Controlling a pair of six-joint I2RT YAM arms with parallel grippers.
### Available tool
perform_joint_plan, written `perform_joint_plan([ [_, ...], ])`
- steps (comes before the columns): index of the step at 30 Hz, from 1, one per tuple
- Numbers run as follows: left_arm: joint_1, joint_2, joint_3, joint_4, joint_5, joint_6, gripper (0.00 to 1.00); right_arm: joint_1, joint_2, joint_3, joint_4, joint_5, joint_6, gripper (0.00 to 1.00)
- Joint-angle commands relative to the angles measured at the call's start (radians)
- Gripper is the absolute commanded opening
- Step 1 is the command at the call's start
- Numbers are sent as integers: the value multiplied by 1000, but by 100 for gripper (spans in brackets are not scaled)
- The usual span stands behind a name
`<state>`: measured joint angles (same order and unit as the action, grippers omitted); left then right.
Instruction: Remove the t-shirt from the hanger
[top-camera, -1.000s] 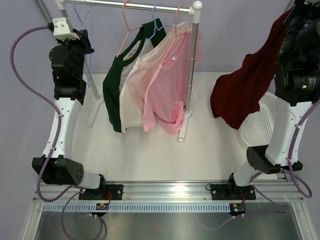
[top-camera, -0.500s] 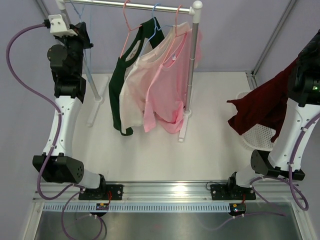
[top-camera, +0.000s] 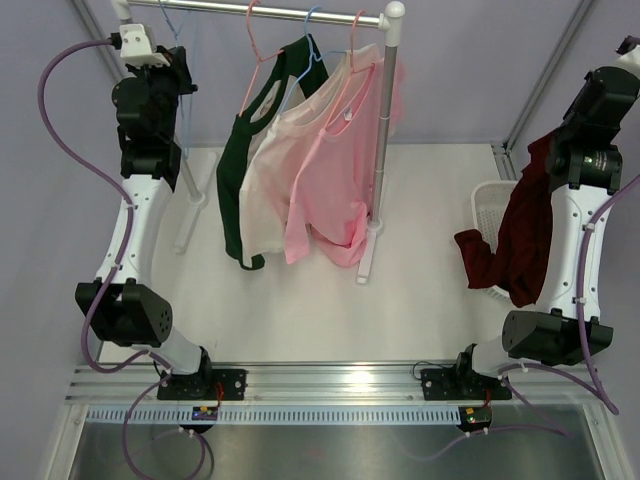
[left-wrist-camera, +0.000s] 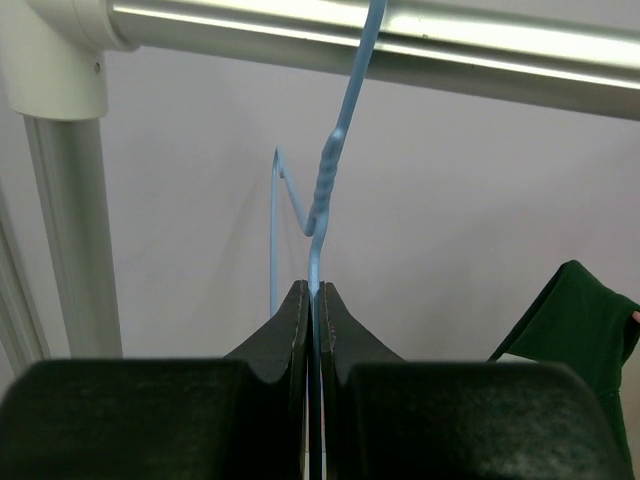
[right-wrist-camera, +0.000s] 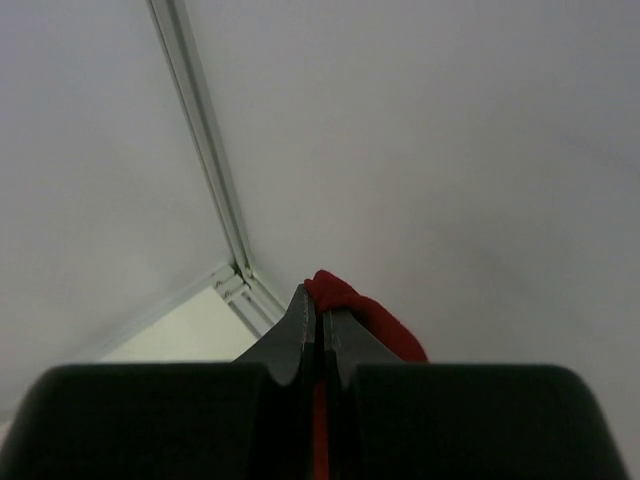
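A dark red t-shirt (top-camera: 520, 235) hangs limp at the right of the top view, clear of any hanger, its lower end draped over a white basket (top-camera: 484, 205). My right gripper (top-camera: 553, 143) is shut on its top edge; in the right wrist view a red fold (right-wrist-camera: 365, 310) bulges out past the closed tips of that gripper (right-wrist-camera: 320, 292). An empty light blue wire hanger (left-wrist-camera: 330, 170) hooks over the rail (left-wrist-camera: 400, 35) at the far left. My left gripper (left-wrist-camera: 313, 292) is shut on its stem just below the twist, high at the back left (top-camera: 182, 78).
On the rail (top-camera: 270, 10) hang a dark green shirt (top-camera: 232, 190), a cream one (top-camera: 268, 190) and a pink one (top-camera: 330, 190) on pink and blue hangers. The rack's white post (top-camera: 383, 130) and its foot stand mid-table. A frame upright runs behind the basket.
My right arm has swung right and lowered, carrying the red t-shirt from mid-air down to the basket. The left arm has shifted slightly right, still gripping the blue hanger.
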<state>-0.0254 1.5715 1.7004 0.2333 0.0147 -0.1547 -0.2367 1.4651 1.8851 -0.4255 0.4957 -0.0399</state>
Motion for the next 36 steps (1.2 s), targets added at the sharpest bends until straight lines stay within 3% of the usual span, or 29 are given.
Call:
perform_joint_plan([
  [1,4,-10,51,81,11,12,0,-18,-9,66,-13,-26,75,0],
  [6,4,-2,42,81,2,14,0,-24,6,26,-87,1,115,0],
  [7,2,-2,41,83,-8,14,0,-24,12,26,-108,-5,129,7],
  [10,4,5,41,81,-12,17,0,-24,44,55,-185,-46,169,9],
  [11,4,7,42,78,-7,17,0,-24,49,61,-196,-54,175,36],
  [13,4,4,38,77,-7,14,15,-24,43,68,-205,-89,181,96],
  [14,2,1,31,80,-10,12,24,-24,37,66,-203,-97,183,98],
  [15,4,-4,24,84,-10,11,31,-24,23,65,-191,-117,179,98],
  [18,4,-28,-2,100,-62,15,39,-24,14,92,-197,-131,169,98],
  [25,1,-94,-2,54,-125,47,41,-24,-18,97,-202,-173,159,98],
  [30,-7,-201,-110,92,-180,52,41,-24,-43,115,-211,-290,161,98],
  [36,-116,-321,-149,98,-347,225,40,-19,-19,184,-298,-350,156,98],
])
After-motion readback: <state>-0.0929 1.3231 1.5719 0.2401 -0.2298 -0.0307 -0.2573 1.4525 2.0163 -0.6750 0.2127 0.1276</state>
